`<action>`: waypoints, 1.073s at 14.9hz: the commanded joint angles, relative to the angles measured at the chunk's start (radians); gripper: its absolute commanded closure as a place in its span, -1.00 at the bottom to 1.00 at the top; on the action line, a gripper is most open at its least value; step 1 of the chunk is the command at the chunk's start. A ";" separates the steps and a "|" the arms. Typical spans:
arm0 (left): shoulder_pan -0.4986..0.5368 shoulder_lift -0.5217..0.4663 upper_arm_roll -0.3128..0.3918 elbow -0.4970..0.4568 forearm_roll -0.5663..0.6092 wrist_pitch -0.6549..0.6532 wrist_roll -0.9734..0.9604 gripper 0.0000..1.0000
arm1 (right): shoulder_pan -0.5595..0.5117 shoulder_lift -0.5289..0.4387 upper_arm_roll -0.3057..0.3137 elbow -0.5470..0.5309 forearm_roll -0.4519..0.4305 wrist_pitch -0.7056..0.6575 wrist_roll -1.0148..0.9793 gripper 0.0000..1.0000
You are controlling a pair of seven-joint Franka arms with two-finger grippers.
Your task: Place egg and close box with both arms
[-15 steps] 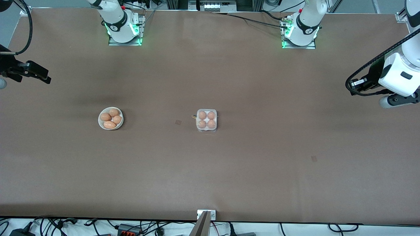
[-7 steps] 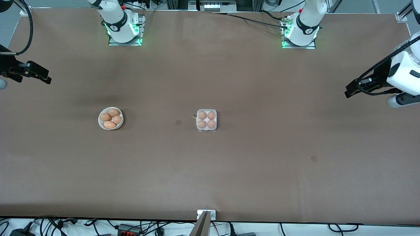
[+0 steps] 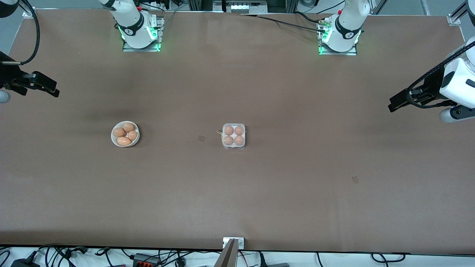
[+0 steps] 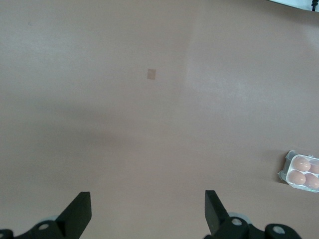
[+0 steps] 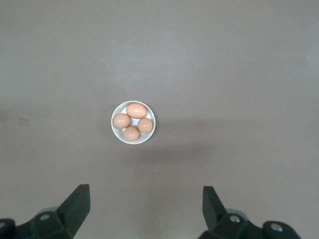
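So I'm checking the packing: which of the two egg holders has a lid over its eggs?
The box, the square four-cell carton mid-table, has a clear lid over its eggs. The bowl, toward the right arm's end, is round and uncovered.

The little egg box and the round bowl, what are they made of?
The small square egg box with a clear lid looks like thin plastic: shiny, and four brown eggs show through it. The round white bowl holding four brown eggs looks smooth and glossy, perhaps ceramic or plastic; the look leaves that open.

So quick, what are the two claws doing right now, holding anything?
Left gripper: open, holding nothing, over bare table.
Right gripper: open, holding nothing, up over the table near the bowl.
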 commanded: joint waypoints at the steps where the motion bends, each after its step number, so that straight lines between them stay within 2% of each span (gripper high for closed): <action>1: 0.015 -0.027 -0.004 -0.031 -0.013 0.034 0.022 -1.00 | 0.000 -0.034 0.003 -0.036 0.000 0.020 -0.009 -1.00; 16: 0.073 -0.017 -0.004 -0.035 -0.002 0.001 0.022 -1.00 | 0.000 -0.035 0.003 -0.038 0.000 0.006 -0.006 -1.00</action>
